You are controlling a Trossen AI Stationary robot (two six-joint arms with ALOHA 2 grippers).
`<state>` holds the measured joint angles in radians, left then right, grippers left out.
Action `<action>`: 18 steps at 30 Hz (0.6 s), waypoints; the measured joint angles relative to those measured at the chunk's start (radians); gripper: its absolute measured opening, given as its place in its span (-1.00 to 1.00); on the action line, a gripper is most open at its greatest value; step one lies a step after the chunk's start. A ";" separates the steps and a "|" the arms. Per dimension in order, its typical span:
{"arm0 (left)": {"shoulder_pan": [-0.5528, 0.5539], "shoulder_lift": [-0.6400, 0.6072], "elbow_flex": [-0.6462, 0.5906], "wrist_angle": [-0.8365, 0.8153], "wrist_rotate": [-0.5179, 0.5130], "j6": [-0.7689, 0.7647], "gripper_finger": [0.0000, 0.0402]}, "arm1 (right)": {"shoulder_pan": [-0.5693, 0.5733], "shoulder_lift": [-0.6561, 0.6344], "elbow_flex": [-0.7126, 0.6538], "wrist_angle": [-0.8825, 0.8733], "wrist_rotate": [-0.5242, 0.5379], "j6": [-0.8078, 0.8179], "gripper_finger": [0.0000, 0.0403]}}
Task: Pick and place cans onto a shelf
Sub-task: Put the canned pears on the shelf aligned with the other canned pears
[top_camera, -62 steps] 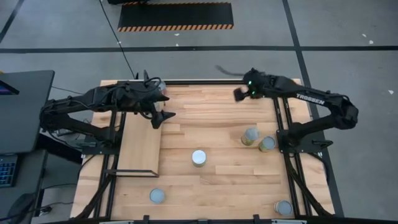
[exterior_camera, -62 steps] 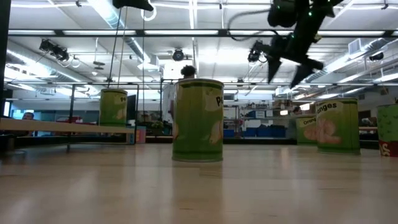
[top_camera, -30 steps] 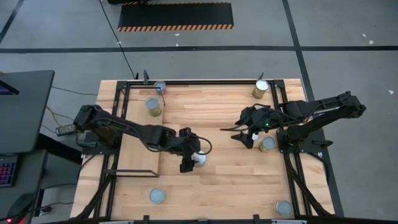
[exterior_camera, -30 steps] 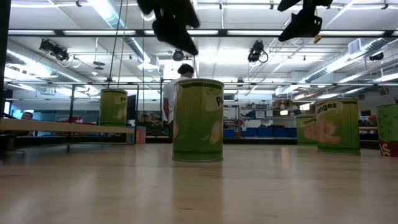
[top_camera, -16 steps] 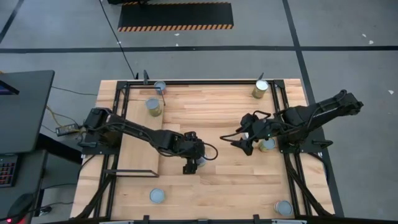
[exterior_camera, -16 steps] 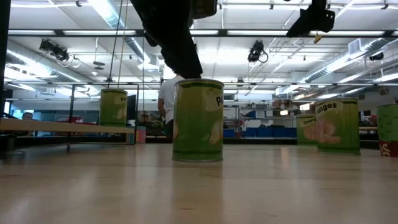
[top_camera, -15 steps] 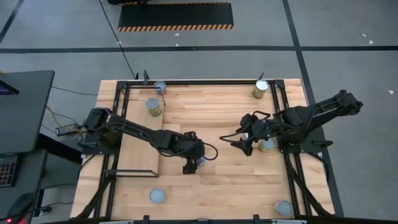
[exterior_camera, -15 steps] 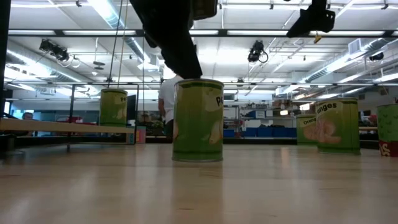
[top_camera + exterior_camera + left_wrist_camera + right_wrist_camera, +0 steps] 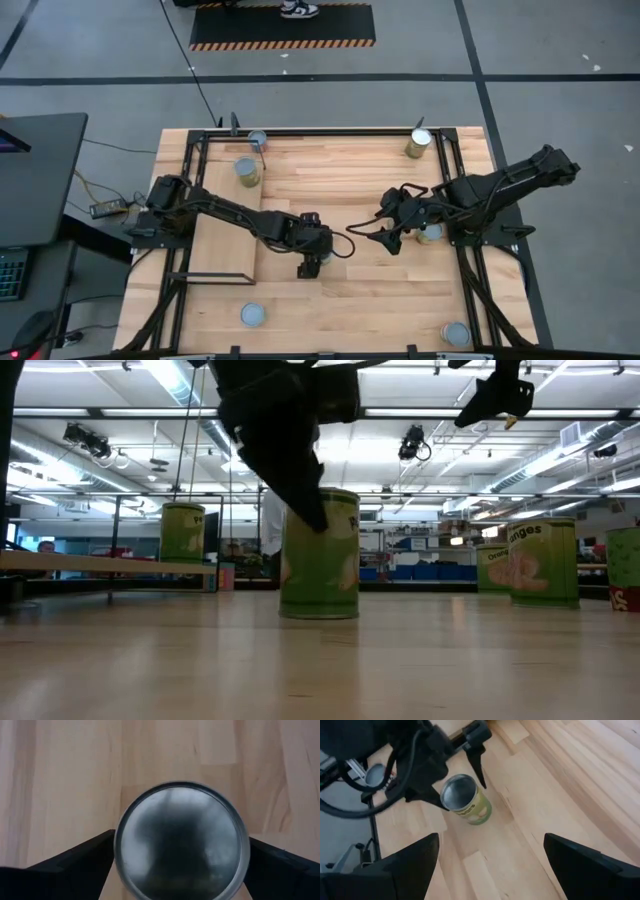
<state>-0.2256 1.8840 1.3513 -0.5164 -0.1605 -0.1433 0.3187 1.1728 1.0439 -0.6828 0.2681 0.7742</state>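
Observation:
A green-labelled can (image 9: 319,258) with a silver top (image 9: 181,840) stands upright at the table's middle. My left gripper (image 9: 312,262) is open and low over it, one finger on either side (image 9: 75,865) of it. In the low view a finger (image 9: 300,490) reaches down the can's side (image 9: 330,560). My right gripper (image 9: 385,235) is open and empty, high above the table to the can's right (image 9: 495,395). The plywood shelf (image 9: 222,235) lies at the left. My left gripper comes at the can from above, pointing down, and its two fingers (image 9: 285,865) stand against the can's opposite sides just below the rim. I cannot tell whether they touch it. The can stands upright on the table.
Other cans stand at the near left (image 9: 252,315), the near right (image 9: 456,333), the far left (image 9: 246,170) (image 9: 258,139), the far right (image 9: 419,142) and under the right arm (image 9: 431,232). Black frame rails (image 9: 462,270) run along the table's sides.
My left gripper has come down from above the middle can until its fingers stand on either side of it. The can has stayed in place. My right gripper has moved a good way toward the table's near edge and stayed high.

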 joint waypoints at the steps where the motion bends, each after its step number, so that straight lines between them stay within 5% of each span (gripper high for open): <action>1: 0.002 0.000 0.000 -0.001 -0.001 0.003 0.89 | 0.000 -0.001 0.000 0.000 0.000 -0.011 0.82; 6: 0.021 -0.009 0.000 -0.008 -0.018 0.005 0.59 | -0.010 -0.026 0.000 -0.007 -0.001 -0.080 0.82; 10: 0.034 -0.068 0.003 -0.053 0.002 -0.002 0.56 | -0.034 -0.069 0.000 -0.015 0.000 -0.150 0.82; 18: 0.103 -0.342 0.127 -0.563 -0.006 -0.002 0.56 | -0.124 -0.128 0.000 -0.010 0.004 -0.282 0.82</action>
<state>-0.1222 1.5420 1.4784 -1.0793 -0.1665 -0.1455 0.1943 1.0447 1.0439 -0.6924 0.2718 0.4925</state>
